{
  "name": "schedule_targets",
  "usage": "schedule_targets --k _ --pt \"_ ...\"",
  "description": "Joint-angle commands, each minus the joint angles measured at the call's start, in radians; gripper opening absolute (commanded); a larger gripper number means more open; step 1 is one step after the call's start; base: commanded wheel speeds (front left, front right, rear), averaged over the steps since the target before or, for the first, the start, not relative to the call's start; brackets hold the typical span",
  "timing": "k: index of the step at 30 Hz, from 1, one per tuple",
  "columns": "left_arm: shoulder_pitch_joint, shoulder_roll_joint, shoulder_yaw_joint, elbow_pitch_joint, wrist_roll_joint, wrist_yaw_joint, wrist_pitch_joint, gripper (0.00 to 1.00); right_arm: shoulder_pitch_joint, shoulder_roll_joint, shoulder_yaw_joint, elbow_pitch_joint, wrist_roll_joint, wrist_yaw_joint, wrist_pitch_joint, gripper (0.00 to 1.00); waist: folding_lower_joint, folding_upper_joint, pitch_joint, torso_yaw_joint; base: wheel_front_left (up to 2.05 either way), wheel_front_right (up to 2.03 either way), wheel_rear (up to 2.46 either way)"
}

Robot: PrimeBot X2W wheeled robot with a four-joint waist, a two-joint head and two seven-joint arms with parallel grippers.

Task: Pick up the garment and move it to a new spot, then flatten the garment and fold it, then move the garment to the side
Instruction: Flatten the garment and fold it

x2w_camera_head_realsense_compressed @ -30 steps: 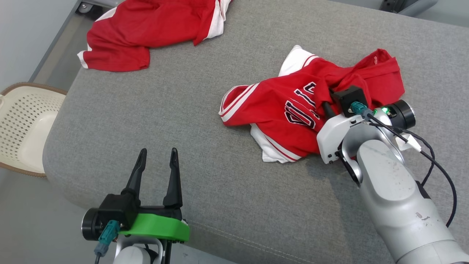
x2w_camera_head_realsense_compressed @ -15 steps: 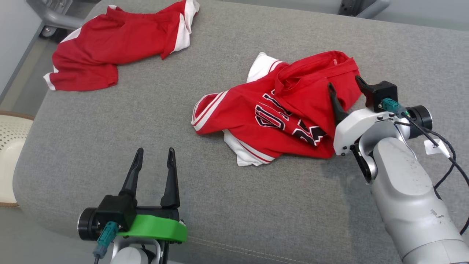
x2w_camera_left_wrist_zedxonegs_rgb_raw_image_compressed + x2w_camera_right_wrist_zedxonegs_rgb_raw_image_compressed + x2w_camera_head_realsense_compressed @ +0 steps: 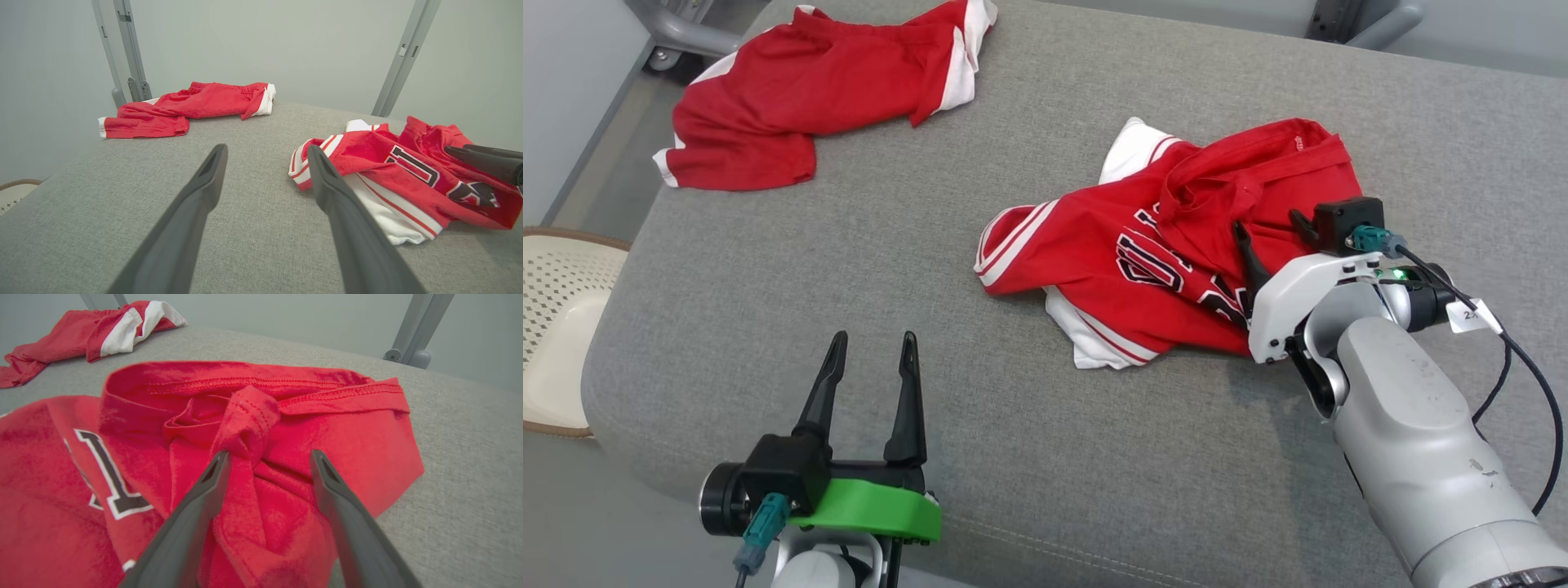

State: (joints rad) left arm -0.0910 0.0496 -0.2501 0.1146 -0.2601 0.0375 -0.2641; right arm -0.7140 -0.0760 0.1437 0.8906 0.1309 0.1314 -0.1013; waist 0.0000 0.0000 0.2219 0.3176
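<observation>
Head view: a crumpled red jersey [image 3: 1143,253] with white-striped trim and dark lettering lies bunched on the right part of the grey fabric cushion [image 3: 849,261]. The right gripper [image 3: 1266,222] is over the jersey's right portion with its two dark fingers spread apart and their tips down at the cloth. The left gripper [image 3: 874,339] hovers at the lower left, well apart from the jersey, jaws wide and empty. A second red garment with white panels [image 3: 800,98] lies at the cushion's far left corner, and a cream perforated basket [image 3: 556,327] sits beyond the left edge.

Left wrist view: the left gripper [image 3: 266,149] points across bare grey fabric – nothing between its fingers. The jersey [image 3: 367,151] lies to the right, with the other arm's fingers [image 3: 482,160] over it.

Right wrist view: the right gripper [image 3: 269,454] stands open, its fingers on either side of a raised, twisted ridge of the jersey [image 3: 327,428] – not clamped on it.
</observation>
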Motion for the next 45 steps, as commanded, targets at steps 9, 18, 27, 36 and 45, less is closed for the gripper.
schedule_targets --k 9,18,27,36,45 --pt "0.013 0.002 0.01 -0.002 0.006 0.003 -0.001 1.0 -0.043 -0.001 0.052 0.044 0.059 -0.001 -0.03 1.0 0.0 0.0 -0.003 0.032 0.0 0.0 0.0" --pt "0.012 0.002 0.011 -0.004 0.006 0.008 -0.001 1.0 -0.059 0.004 0.088 0.067 0.08 -0.001 -0.032 0.87 0.0 0.0 0.006 0.02 0.0 0.0 0.0" --pt "0.003 0.002 0.017 -0.003 0.01 0.008 -0.001 1.0 -0.091 -0.003 0.047 0.125 0.07 -0.001 -0.093 0.0 0.0 0.0 0.014 0.001 0.0 0.0 0.0" --pt "0.016 0.002 0.034 -0.005 0.02 -0.001 -0.001 1.0 -0.014 -0.009 -0.119 0.034 0.077 -0.001 -0.162 0.0 0.0 0.0 -0.004 -0.092 0.0 0.0 0.0" --pt "0.01 0.002 0.053 0.002 0.04 -0.015 -0.001 1.0 0.222 0.022 -0.404 -0.246 0.038 -0.001 -0.164 0.0 0.0 0.0 -0.01 -0.183 0.0 0.0 0.0"
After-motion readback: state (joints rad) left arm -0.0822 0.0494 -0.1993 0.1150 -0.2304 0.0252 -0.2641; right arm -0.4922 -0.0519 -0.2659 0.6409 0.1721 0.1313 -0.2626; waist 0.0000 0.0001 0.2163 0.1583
